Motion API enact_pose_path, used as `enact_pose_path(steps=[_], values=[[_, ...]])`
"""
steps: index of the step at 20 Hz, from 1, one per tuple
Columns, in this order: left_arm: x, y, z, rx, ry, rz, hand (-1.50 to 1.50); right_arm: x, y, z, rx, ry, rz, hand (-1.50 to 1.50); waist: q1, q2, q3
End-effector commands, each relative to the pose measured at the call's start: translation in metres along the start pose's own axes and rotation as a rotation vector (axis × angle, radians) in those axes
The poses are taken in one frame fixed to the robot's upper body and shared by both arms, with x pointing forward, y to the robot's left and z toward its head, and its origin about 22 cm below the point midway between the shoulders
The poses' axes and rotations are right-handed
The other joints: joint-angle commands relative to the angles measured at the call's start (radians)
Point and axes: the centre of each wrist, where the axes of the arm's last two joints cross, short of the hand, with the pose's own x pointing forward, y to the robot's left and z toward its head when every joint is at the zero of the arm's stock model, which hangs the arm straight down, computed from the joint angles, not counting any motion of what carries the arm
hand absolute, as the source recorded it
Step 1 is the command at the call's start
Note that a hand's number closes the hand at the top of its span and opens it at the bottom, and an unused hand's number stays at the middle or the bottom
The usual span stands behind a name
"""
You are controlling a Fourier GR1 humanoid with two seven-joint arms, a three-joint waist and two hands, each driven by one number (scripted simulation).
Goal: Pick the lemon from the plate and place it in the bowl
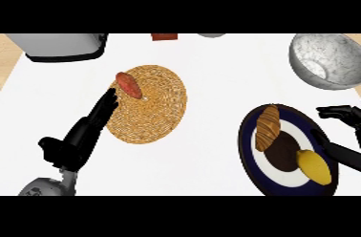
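Starting at the left, you see your left hand (84, 131) raised above the white table (211, 88), fingers straight, tips at the edge of a woven mat (158, 112). A reddish sweet potato (129, 85) lies on that mat's upper left. Further right, the dark-rimmed plate (248, 135) carries a croissant (268, 127) and the lemon (313, 166). Your right hand (342, 135) sits at the plate's right rim, fingers apart, thumb near the lemon, nothing clamped. The grey bowl (325, 60) stands well above.
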Motion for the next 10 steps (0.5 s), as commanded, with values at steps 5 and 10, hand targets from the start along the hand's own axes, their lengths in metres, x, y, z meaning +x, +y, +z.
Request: enact_pose_path(steps=[5,10], values=[[0.005,-0.030,-0.016,-0.108,-0.055,-0.027,0.00,-0.021,-0.041,0.032,0.078,-0.037,0.394,-1.50,0.057,0.009,-0.003],[0.012,-0.023,-0.020,-0.093,-0.060,-0.027,0.00,0.017,-0.060,0.026,0.223,0.114,0.718,-1.50,0.058,0.008,-0.007]])
